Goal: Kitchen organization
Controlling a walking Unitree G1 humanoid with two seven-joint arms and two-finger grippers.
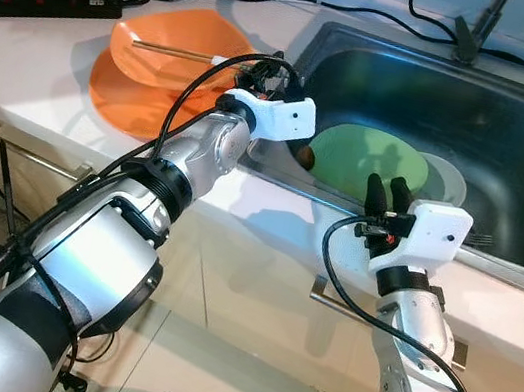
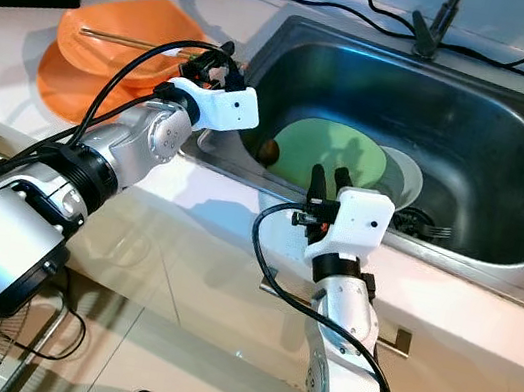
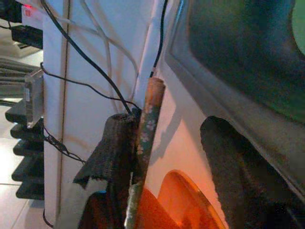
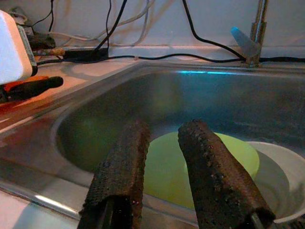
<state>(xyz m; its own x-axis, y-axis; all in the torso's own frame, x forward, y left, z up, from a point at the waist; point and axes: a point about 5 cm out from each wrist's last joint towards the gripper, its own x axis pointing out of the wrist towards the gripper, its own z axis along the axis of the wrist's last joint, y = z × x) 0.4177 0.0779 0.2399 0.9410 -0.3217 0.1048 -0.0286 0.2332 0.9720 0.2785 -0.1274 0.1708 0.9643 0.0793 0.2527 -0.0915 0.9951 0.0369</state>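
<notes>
1. A white desk (image 1: 51, 68) runs across the scene, with a large stainless steel sink (image 1: 517, 129) set into it on the robot's right and a faucet (image 4: 257, 33) at the sink's far edge.
2. Two orange plates (image 1: 154, 60) sit stacked on the desk just left of the sink. A wooden chopstick (image 1: 176, 52) lies across the upper plate.
3. Inside the sink, a green plate (image 1: 359, 162) rests partly on a white bowl (image 1: 448, 178). A small brown object lies at the plate's left edge, too small to identify. A fork (image 2: 429, 229) lies near the sink's front wall.
4. A black power strip (image 1: 43, 0) and tangled cables sit at the back of the desk, well apart from the sink.
5. The left end effector (image 1: 263, 74) hovers at the sink's left rim, beside the orange plates. In the left wrist view its fingers (image 3: 112, 152) are wide open, one of them against a thin patterned stick, probably a second chopstick (image 3: 145, 143).
6. The right end effector (image 1: 388, 193) is poised over the sink's front rim, aimed at the green plate. Its fingers (image 4: 124, 176) are slightly spread and hold nothing.
7. The step in hand seems to be gathering the chopstick with its partner on the orange plate. To do it well, grip the stick, lower it flat alongside the other, release gently so it does not roll, and keep the wrist cable clear of the plates.
8. No brand, label or writing can be read.
</notes>
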